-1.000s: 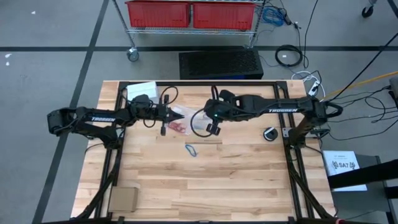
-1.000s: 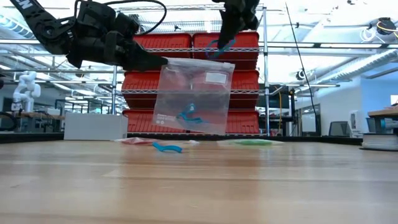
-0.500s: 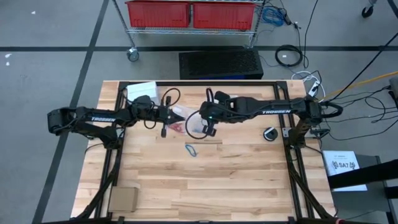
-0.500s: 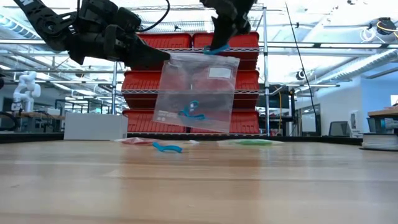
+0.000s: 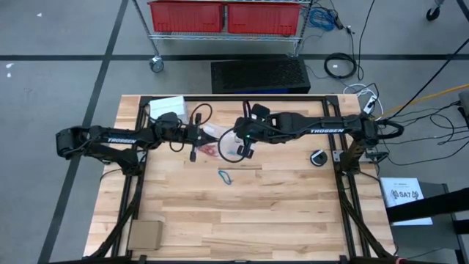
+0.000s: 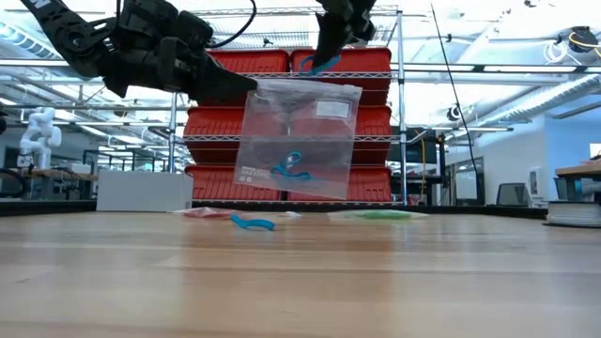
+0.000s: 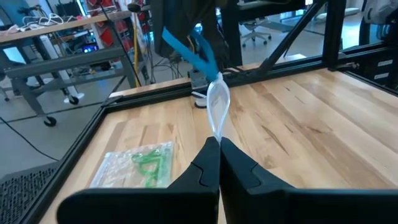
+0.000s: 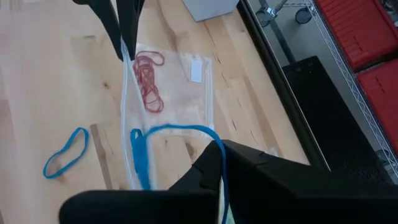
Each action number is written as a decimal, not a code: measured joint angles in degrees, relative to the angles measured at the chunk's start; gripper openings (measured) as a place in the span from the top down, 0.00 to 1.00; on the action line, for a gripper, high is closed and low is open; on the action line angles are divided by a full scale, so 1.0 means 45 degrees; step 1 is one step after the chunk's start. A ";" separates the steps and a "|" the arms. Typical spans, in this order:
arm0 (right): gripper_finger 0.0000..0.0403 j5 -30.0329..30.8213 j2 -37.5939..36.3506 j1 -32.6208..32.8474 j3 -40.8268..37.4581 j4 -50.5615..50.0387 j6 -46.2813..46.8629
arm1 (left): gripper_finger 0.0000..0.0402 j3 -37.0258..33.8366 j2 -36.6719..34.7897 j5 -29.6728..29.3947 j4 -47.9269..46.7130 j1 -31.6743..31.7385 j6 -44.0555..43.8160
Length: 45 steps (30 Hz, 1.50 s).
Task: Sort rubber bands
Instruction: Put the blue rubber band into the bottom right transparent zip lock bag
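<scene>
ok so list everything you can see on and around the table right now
clear plastic bag held up: one, with blue rubber bands inside, hanging above the table
blue rubber band in the right end effector: one, at the bag's mouth
loose blue rubber band: one, on the wooden table, mid-table
clear bag of red rubber bands: one, flat on the table
clear bag of green rubber bands: one, flat on the table
cardboard-coloured flat square: one, near-left corner
red bins: six, on a wire shelf behind the table
left end effector: shut on the bag's edge
right end effector: shut on the blue band
</scene>
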 joint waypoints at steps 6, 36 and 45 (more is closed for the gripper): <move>1.00 -0.0004 0.0213 0.0045 -0.0005 0.0008 -0.0017 | 1.00 0.0000 0.0000 -0.0450 0.0050 0.0000 -0.0022; 1.00 -0.2042 0.0842 0.0121 -0.0010 0.0545 -0.0903 | 1.00 0.0185 0.0000 -0.0779 -0.0119 -0.0078 -0.0415; 1.00 -0.1993 0.0842 0.0262 -0.0010 0.0739 -0.1001 | 1.00 0.0180 0.0000 -0.1251 -0.0353 -0.0083 -0.0364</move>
